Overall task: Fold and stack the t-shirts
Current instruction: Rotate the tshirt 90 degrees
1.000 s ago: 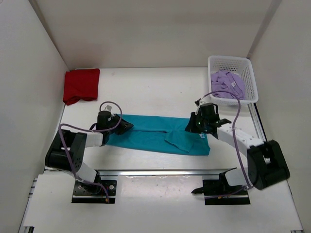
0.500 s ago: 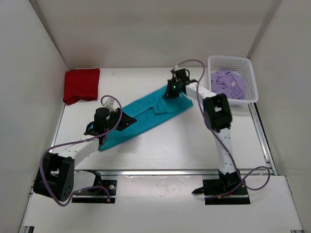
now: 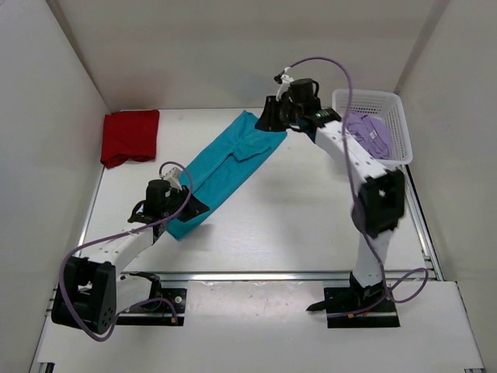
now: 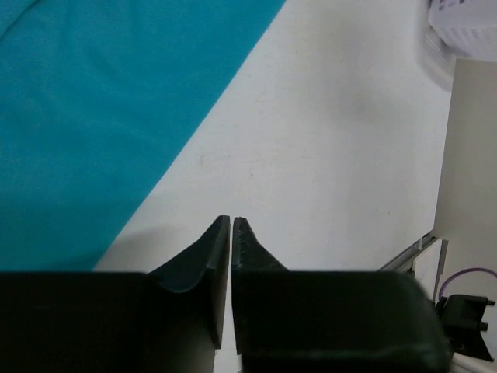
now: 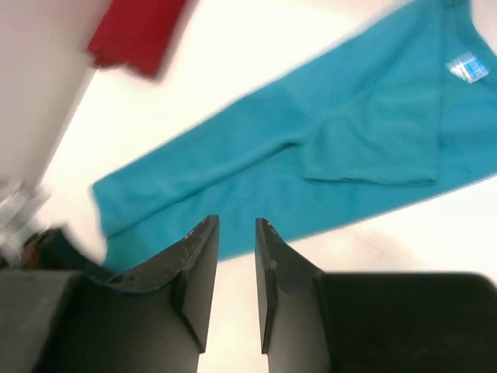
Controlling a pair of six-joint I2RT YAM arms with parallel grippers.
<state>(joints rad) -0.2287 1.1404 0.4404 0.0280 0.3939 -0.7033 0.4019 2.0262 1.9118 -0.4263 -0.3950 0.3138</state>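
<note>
The teal blue t-shirt (image 3: 221, 167) lies folded into a long strip, running diagonally from the back centre toward the near left. Over its far end hangs my right gripper (image 3: 265, 123), open and empty; the right wrist view shows the cloth (image 5: 311, 132) below the jaws (image 5: 237, 221). My left gripper (image 3: 199, 207) sits at the strip's near end, shut with nothing between its fingers (image 4: 232, 218), above bare table beside the teal edge (image 4: 101, 101). The dark red t-shirt (image 3: 130, 136) lies folded at the back left. The lavender t-shirt (image 3: 365, 132) is bunched in the basket.
A white lattice basket (image 3: 392, 105) stands at the back right corner. White walls close in the left, back and right sides. A metal rail (image 3: 256, 275) runs along the table's near edge in front of the arm bases.
The teal strip has swung further toward the back. My right gripper rose toward the back and opened, letting go of the cloth. My left gripper rose a little, jaws closing.
</note>
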